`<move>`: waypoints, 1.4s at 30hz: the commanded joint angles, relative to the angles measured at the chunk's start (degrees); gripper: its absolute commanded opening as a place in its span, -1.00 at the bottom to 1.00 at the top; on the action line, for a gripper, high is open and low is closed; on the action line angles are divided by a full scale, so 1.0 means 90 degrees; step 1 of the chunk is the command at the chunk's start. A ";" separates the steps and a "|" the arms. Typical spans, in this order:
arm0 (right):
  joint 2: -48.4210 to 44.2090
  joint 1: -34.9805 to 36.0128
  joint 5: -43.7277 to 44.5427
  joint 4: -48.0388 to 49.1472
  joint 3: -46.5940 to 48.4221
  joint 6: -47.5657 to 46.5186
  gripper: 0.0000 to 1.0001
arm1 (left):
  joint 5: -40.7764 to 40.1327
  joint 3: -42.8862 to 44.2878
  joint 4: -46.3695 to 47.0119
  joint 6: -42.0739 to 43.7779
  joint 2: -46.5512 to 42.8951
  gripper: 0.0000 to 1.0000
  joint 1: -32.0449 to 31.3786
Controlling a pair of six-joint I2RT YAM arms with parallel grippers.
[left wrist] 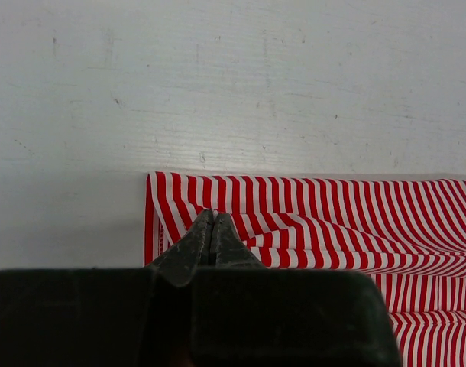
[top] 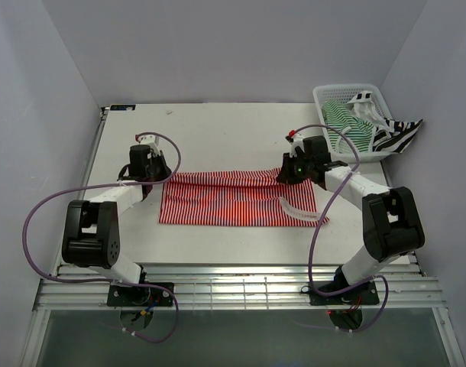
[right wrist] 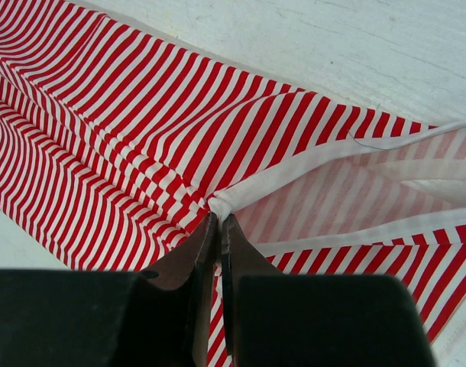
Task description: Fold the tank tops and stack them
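Three tank tops: one spread out between the two claws, two well beyond the right claw at the basket
Red-and-white top (top: 233,200): lies flat on the tabletop (top: 218,130), its long side running from claw to claw, creased along the far edge
Left claw (left wrist: 211,216): jaws pressed together, pinching the red-and-white top just inside its left edge; folds fan out to the right of the tips
Right claw (right wrist: 218,218): jaws nearly together, clamped on a bunched bit of white hem; the white-edged straps trail to its right
Green-and-white top (top: 347,122): heaped inside the basket, far right of the right claw
Black-and-white top (top: 397,134): draped over the basket's rim, farther right again
Basket (top: 325,95): white lattice, at the tabletop's far right corner
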 commanded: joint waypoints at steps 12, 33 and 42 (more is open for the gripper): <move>-0.0230 -0.0005 -0.0236 0.0164 -0.0454 -0.0127 -0.85 | 0.0071 -0.0624 0.0246 -0.0279 -0.0447 -1.00 0.0023; -0.0025 0.0014 -0.0461 0.0281 -0.0679 -0.0019 -0.57 | 0.0032 -0.0556 -0.0252 -0.0386 -0.0300 -0.52 0.0023; -0.0620 0.0063 -0.0637 0.0038 -0.0972 -0.0029 -0.24 | -0.0075 -0.0507 -0.0545 -0.0630 -0.1012 0.92 0.0023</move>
